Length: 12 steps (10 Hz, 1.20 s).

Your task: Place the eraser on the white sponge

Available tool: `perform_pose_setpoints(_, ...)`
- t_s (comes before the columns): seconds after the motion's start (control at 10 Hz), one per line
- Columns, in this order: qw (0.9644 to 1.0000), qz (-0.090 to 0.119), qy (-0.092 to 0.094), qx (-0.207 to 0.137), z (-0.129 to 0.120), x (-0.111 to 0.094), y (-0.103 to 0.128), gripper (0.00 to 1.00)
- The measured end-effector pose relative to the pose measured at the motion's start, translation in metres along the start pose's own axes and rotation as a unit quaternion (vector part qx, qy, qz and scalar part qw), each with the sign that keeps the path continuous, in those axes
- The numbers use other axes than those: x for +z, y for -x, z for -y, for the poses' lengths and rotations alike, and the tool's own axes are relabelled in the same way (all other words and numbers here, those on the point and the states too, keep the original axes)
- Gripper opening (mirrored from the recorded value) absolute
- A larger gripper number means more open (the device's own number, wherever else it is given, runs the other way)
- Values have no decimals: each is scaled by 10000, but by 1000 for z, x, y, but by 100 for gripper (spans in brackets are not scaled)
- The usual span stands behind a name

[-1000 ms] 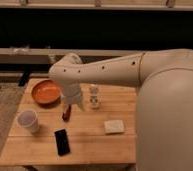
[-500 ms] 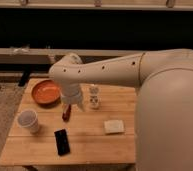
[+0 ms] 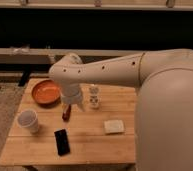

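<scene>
The eraser (image 3: 62, 141) is a flat black block lying on the wooden table (image 3: 90, 145) near its front left. The white sponge (image 3: 114, 126) is a small off-white pad lying to the right of the eraser, apart from it. My white arm reaches in from the right and bends down over the table's middle. The gripper (image 3: 71, 104) hangs at its end, above the table, behind and a little right of the eraser and left of the sponge. It holds neither of them.
A small dark-red oblong object (image 3: 66, 112) lies just below the gripper. A small white bottle (image 3: 94, 96) stands to its right. An orange bowl (image 3: 45, 92) sits at the back left, and a white paper cup (image 3: 28, 121) at the left.
</scene>
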Motion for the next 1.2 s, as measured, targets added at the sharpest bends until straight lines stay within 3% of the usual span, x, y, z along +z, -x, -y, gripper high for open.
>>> perform_pose_setpoints(0.9,10000,12,0,-9,0,0,0,65)
perform_pose_setpoints(1.2,9990,-23,420,-169,-17,7,-20,65)
